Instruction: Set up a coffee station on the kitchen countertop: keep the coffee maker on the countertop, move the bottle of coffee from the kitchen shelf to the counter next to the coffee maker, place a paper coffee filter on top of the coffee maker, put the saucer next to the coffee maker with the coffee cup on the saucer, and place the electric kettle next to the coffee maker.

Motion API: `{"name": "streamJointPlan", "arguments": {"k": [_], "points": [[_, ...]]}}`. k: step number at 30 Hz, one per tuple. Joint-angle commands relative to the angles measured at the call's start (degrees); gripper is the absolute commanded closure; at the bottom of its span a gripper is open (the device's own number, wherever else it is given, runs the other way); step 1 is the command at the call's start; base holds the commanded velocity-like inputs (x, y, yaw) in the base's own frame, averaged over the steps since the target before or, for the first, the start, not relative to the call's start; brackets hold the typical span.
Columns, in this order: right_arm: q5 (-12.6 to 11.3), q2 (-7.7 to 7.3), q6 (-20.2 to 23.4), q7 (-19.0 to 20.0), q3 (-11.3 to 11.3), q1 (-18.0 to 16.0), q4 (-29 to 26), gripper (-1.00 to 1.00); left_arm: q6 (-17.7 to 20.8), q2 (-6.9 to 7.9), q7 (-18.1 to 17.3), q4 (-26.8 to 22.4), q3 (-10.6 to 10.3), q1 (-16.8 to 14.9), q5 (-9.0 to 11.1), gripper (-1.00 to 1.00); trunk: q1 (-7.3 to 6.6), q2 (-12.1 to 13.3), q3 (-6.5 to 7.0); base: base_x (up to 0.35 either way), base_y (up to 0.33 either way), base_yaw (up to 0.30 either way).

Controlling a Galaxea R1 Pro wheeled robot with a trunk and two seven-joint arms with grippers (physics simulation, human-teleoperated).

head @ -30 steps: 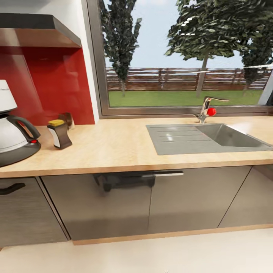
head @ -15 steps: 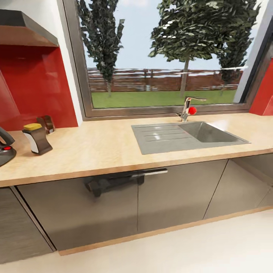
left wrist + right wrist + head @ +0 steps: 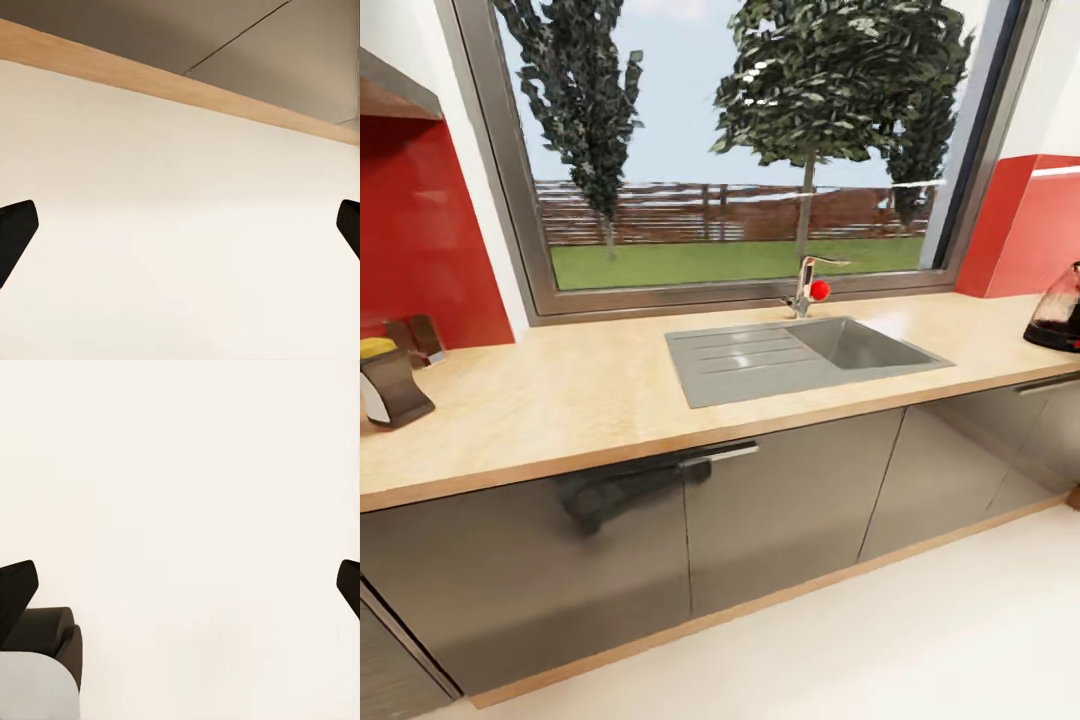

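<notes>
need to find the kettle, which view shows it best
The head view: the electric kettle sits at the countertop's far right, cut by the frame edge. Both wrist views face pale floor instead.

Wood-look kitchen countertop [image 3: 560, 400]; brushed metal sink [image 3: 800, 352].

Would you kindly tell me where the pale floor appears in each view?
Head view: the floor lies along the bottom, below the wooden plinth.
Left wrist view: floor between the open left claw tips, bordering the plinth.
Right wrist view: floor behind the open right claw.
Shared landmark: the plinth.
</notes>
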Motion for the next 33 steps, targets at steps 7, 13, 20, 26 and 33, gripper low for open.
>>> {"name": "streamJointPlan", "arguments": {"k": [7,13,20,26,33], "points": [[-0.4,-0.02,-0.2,0.0,0.4,0.0,0.1,-1.0,-0.4,0.02,-0.1,0.1,-0.5,0.0,0.3,-1.0,-0.01,0.0,-0.04,0.091,-0.276,-0.044],[-0.4,-0.02,-0.2,0.0,0.4,0.0,0.1,-1.0,-0.4,0.02,-0.1,0.1,-0.5,0.0,0.3,-1.0,-0.01,0.0,-0.03,0.121,-0.303,-0.19],[-0.4,-0.02,-0.2,0.0,0.4,0.0,0.1,-1.0,-0.4,0.02,-0.1,0.1,-0.5,0.0,0.3,-1.0,-0.01,0.0,-0.03,0.142,-0.305,-0.246],[-0.4,-0.02,-0.2,0.0,0.4,0.0,0.1,-1.0,-0.4,0.02,-0.1,0.1,-0.5,0.0,0.3,-1.0,-0.01,0.0,-0.03,0.171,-0.305,-0.247],[-0.4,-0.02,-0.2,0.0,0.4,0.0,0.1,-1.0,-0.4,0.03,0.0,0.1,-0.4,0.0,0.4,-1.0,-0.01,0.0,-0.03,0.211,-0.271,-0.085]]}}
